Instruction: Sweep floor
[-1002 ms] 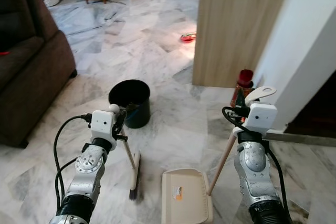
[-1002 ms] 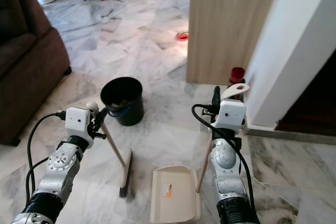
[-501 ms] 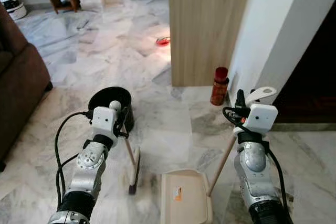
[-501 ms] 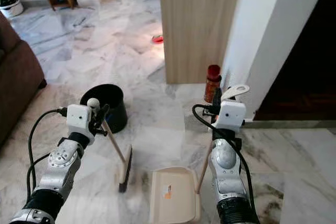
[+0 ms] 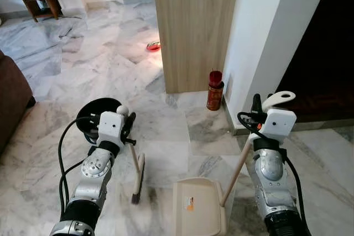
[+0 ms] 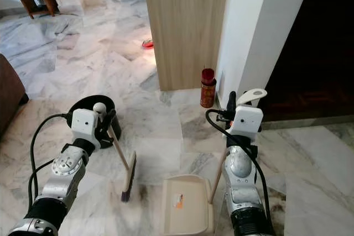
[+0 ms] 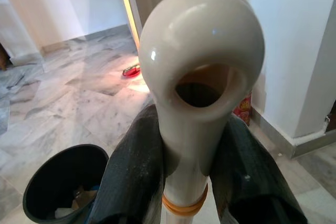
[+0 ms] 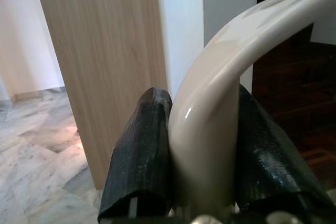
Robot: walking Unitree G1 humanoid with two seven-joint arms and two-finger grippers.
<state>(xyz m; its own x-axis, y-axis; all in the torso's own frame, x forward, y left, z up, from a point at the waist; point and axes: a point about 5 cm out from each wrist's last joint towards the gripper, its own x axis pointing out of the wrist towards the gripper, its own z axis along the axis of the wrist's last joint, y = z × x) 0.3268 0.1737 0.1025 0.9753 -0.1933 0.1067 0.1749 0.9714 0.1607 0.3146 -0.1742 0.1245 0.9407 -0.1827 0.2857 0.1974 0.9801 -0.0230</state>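
While my head cameras look down on the marble floor [image 5: 166, 153], my left gripper [image 5: 128, 127] is clamped on the top of the broom [image 5: 136, 176], whose pale stick slants down to a dark brush head resting on the tiles just left of the dustpan [image 5: 197, 209]. My right gripper [image 5: 255, 105] is closed around the curved cream handle of that dustpan; its long stick runs down to the beige pan lying flat on the floor between my two arms, the pan's near edge cut off by the frame. From the left wrist I get what the head views cannot give: the rounded knob with its hanging hole pinched between my two black fingers [image 7: 131, 182], an orange band below it, and scraps of litter inside the black bucket [image 7: 58, 182], which stands just behind my left arm. From the right wrist the hooked handle sits tight between both fingers [image 8: 139, 156]. A red bottle [image 6: 208, 87] stands at the foot of the wooden panel [image 5: 193, 26], and a small red object [image 5: 153, 46] lies farther off, too small to identify.
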